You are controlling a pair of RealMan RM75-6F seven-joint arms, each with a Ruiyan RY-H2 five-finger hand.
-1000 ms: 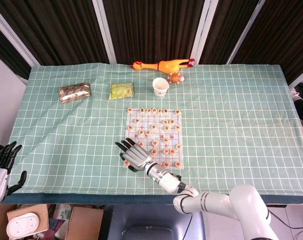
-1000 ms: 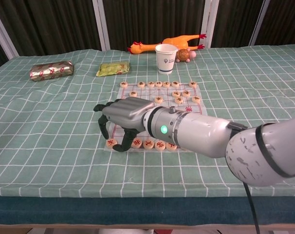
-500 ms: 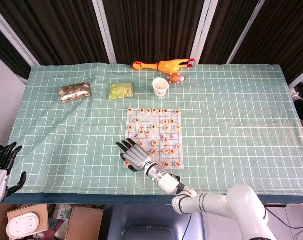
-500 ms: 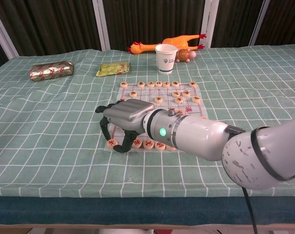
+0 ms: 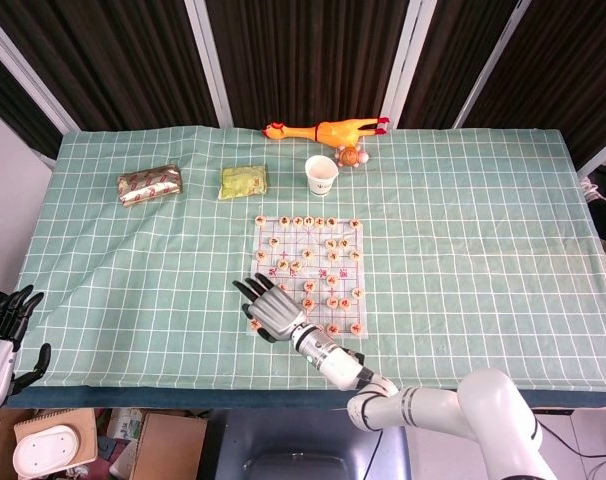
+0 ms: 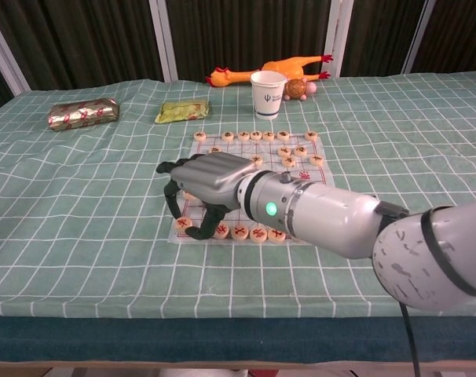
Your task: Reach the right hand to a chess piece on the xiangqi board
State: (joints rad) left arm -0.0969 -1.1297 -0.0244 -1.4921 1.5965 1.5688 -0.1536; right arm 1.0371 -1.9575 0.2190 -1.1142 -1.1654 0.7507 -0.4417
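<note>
The xiangqi board lies mid-table with several round wooden pieces on it. My right hand hovers over the board's near left corner, palm down and fingers apart, curved downward. In the chest view the right hand has its fingertips at the near row, around the corner piece. It has the corner piece between thumb and fingers. My left hand hangs off the table's near left edge with fingers spread and nothing in it.
A paper cup stands beyond the board, with a rubber chicken and a small toy behind it. A green packet and a foil packet lie at the far left.
The right hand has edged a little further over the board's near left corner. The left hand has stayed in place.
</note>
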